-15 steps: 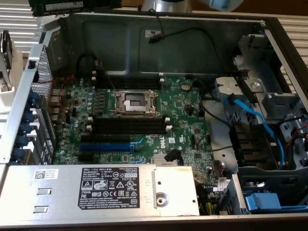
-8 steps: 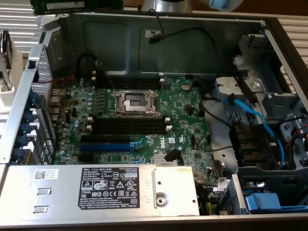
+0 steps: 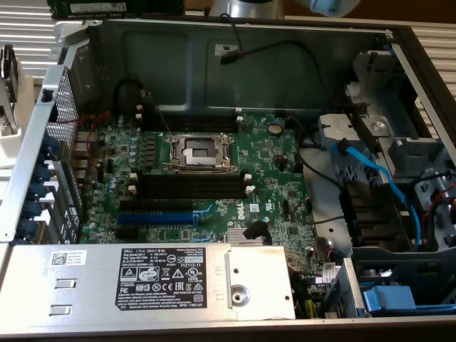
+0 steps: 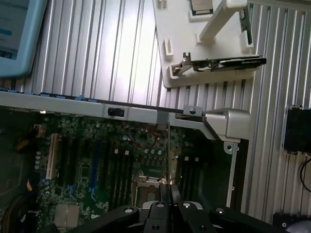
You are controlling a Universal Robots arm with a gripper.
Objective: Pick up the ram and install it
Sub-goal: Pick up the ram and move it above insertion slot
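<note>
Green circuit board fills the open computer case (image 3: 285, 64), which lies flat on a ribbed metal worktop (image 4: 121, 48). At the board's centre sits a bare metal processor socket (image 3: 199, 151). Just nearer than the socket run the long black memory slots (image 3: 192, 187), and all of them look empty, so the install is not done.

The ram (image 3: 89, 8) shows at the far left of the exterior view, above the case's far wall. It is a thin dark-green stick with a white label, well apart from the slots. The black gripper (image 4: 165, 213) hangs above the motherboard in the wrist view, pointing toward the socket area. It is closed, but whether it is grasping anything cannot be told.

Doing this well probably means keeping the stick level and parallel to its slot. The pressure should likely be straight and even along its length — a tilted entry could jam one end or strain the board.
</note>
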